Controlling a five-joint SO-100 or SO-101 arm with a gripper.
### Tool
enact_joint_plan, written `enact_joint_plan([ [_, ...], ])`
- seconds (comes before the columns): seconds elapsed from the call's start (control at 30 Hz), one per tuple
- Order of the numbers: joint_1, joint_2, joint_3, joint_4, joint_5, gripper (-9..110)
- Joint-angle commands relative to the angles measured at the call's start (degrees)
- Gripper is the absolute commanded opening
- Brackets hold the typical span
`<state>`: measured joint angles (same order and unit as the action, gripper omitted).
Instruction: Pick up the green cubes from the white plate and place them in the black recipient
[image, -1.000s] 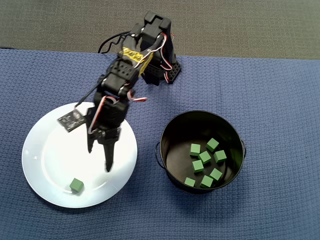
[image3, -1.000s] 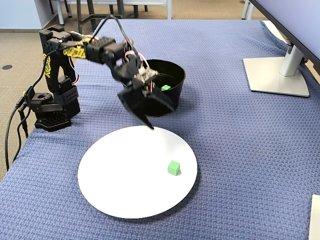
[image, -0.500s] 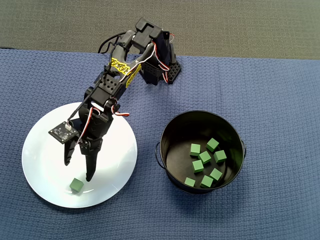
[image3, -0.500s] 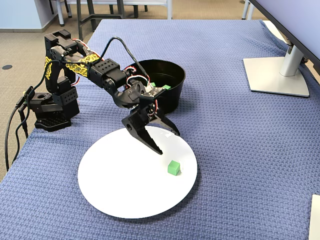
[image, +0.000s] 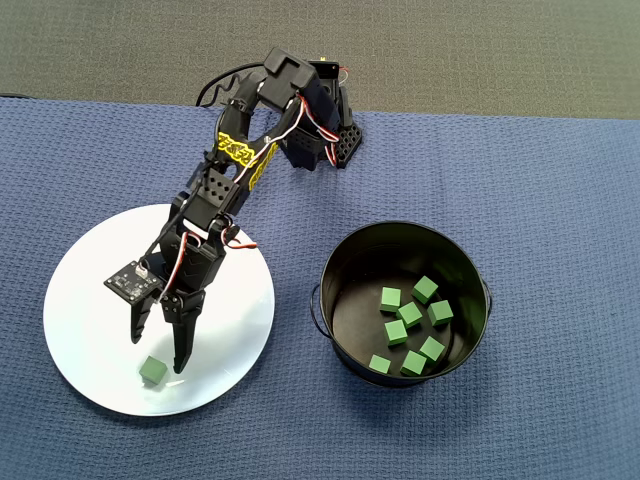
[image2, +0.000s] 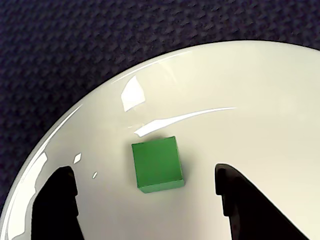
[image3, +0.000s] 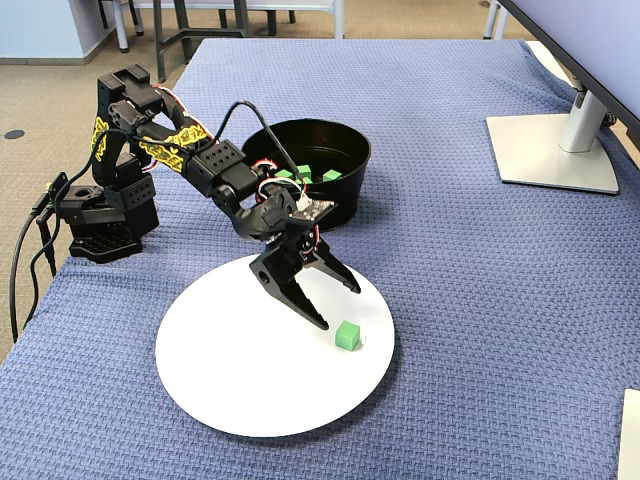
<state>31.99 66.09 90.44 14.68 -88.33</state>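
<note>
From above, a blue woven cloth (image: 560, 200) is covering the table, and a strip of grey carpet (image: 480, 50) is running along the far edge. The black arm (image: 235, 170) is reaching from its base down over the white plate (image: 90, 290), and its gripper (image: 158, 355) is standing open, fingers spread, just above the single green cube on the plate (image: 152, 371). To the right in this overhead view, well apart from the plate, the black recipient (image: 340, 260) is holding eight green cubes (image: 410, 325) scattered over its floor.

From the wrist camera, the picture is filling with the glossy plate (image2: 250, 90), ceiling light glinting off it, and the blue cloth (image2: 75, 45) is showing beyond its rim. The lone cube (image2: 156, 164) is sitting between the two dark fingertips (image2: 57, 202), clear of both; neither is touching it. Only here is the gap on each side plain to see.

From the fixed camera at the table's side, the room is coming into view: a monitor stand (image3: 555, 150) on the cloth at the right, chair legs (image3: 190, 20) and pale floor beyond the far edge. The arm's base (image3: 105, 215) is sitting at the left, cables trailing. The open gripper (image3: 335, 305) is slanting down over the plate (image3: 230, 370) toward the cube (image3: 347, 335), and the pot (image3: 340, 175) is standing behind it, a few cubes (image3: 305, 174) peeping over its rim.
</note>
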Motion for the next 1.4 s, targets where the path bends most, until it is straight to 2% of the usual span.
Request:
enact_joint_plan([
  [0.0, -0.5, -1.1, -1.7, -3.4, -0.8, 29],
  [0.23, 0.1, -5.8, -5.4, -4.7, -0.5, 28],
  [0.83, 0.9, -10.9, -9.6, -7.4, -1.1, 17],
  [1.07, 1.0, -11.2, -9.1, -7.8, -0.7, 3],
  [1.37, 0.8, -10.3, -8.3, -6.9, 1.0, 0],
])
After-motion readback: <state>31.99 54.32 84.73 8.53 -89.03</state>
